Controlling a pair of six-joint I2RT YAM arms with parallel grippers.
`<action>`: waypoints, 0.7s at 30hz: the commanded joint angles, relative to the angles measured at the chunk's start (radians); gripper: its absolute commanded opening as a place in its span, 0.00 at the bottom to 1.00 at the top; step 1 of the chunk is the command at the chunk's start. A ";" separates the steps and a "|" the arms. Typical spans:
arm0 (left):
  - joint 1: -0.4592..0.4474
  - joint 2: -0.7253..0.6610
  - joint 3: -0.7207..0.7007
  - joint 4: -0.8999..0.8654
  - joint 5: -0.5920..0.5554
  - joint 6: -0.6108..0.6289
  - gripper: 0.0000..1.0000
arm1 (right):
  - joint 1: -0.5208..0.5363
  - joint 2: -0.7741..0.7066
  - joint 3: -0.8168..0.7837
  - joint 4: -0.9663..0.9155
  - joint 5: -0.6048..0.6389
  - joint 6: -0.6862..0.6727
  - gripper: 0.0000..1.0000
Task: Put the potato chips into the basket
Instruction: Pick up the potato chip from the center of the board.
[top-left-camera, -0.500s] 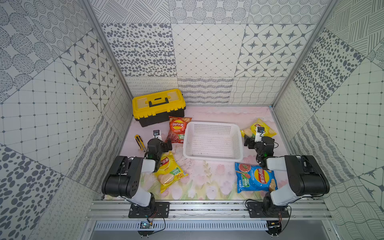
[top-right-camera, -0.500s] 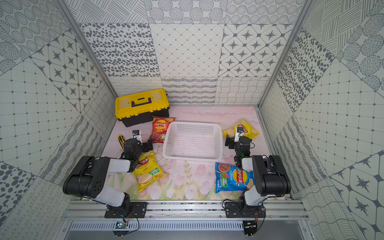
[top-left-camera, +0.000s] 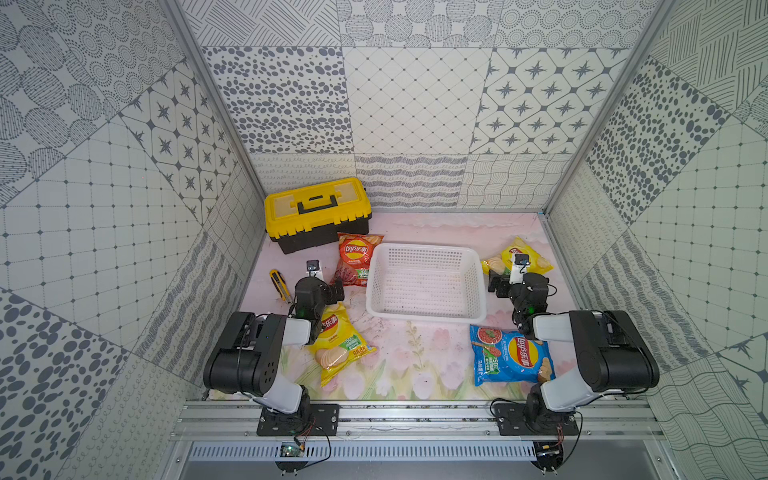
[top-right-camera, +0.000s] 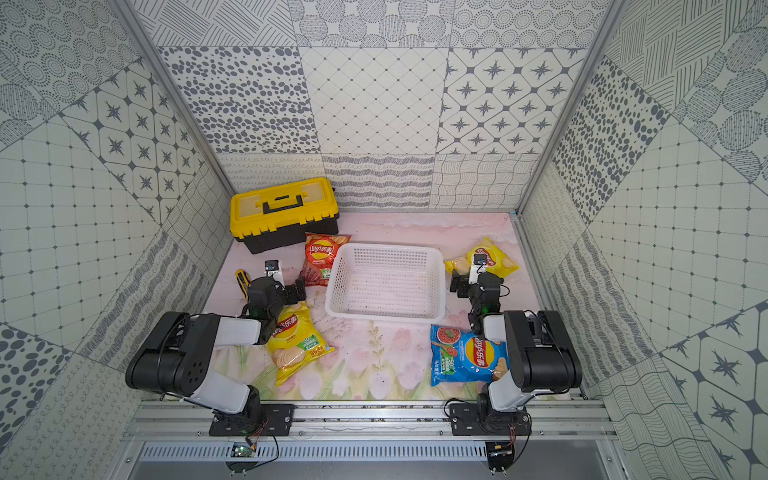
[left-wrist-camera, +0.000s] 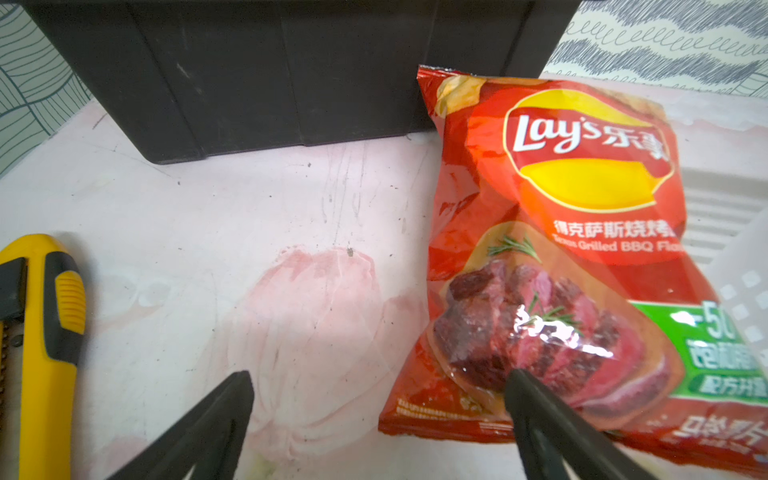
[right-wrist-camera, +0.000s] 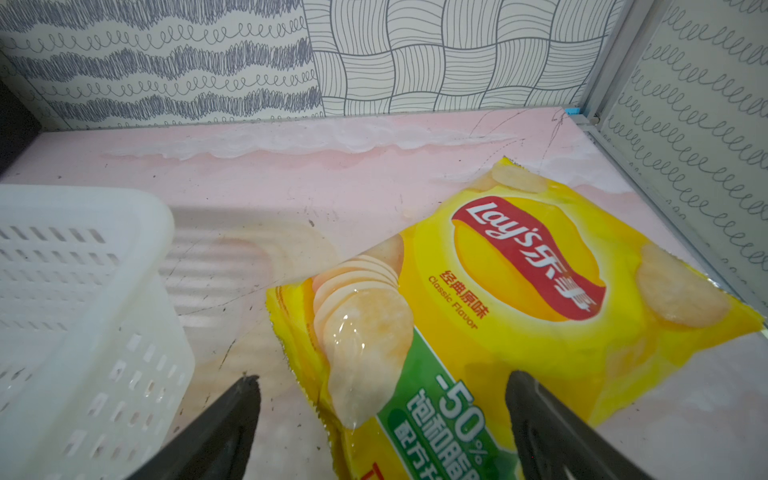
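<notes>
The white basket (top-left-camera: 424, 248) (top-right-camera: 386, 248) stands empty mid-mat. A red-orange potato chips bag (top-left-camera: 356, 259) (left-wrist-camera: 561, 249) lies left of it. A yellow bag (top-left-camera: 538, 262) (right-wrist-camera: 519, 299) lies to the basket's right, another yellow bag (top-left-camera: 338, 345) at front left, and a blue bag (top-left-camera: 509, 353) at front right. My left gripper (left-wrist-camera: 378, 382) is open, one finger over the red bag's near corner, the other over bare mat. My right gripper (right-wrist-camera: 380, 380) is open and straddles the near end of the right yellow bag, beside the basket's corner (right-wrist-camera: 137, 232).
A yellow-and-black toolbox (top-left-camera: 318, 212) stands at the back left, its dark side (left-wrist-camera: 291, 70) just beyond the red bag. A yellow utility knife (top-left-camera: 279, 284) (left-wrist-camera: 37, 353) lies left of my left gripper. Patterned walls close in on three sides.
</notes>
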 joint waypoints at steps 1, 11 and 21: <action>-0.001 0.005 -0.001 0.046 0.018 0.021 1.00 | 0.003 -0.003 0.005 0.040 -0.001 -0.009 0.97; -0.001 0.004 -0.001 0.046 0.020 0.020 0.99 | 0.003 -0.003 0.004 0.040 -0.002 -0.008 0.97; -0.011 -0.058 0.044 -0.079 -0.106 -0.016 1.00 | 0.026 -0.067 0.075 -0.127 0.025 -0.028 0.97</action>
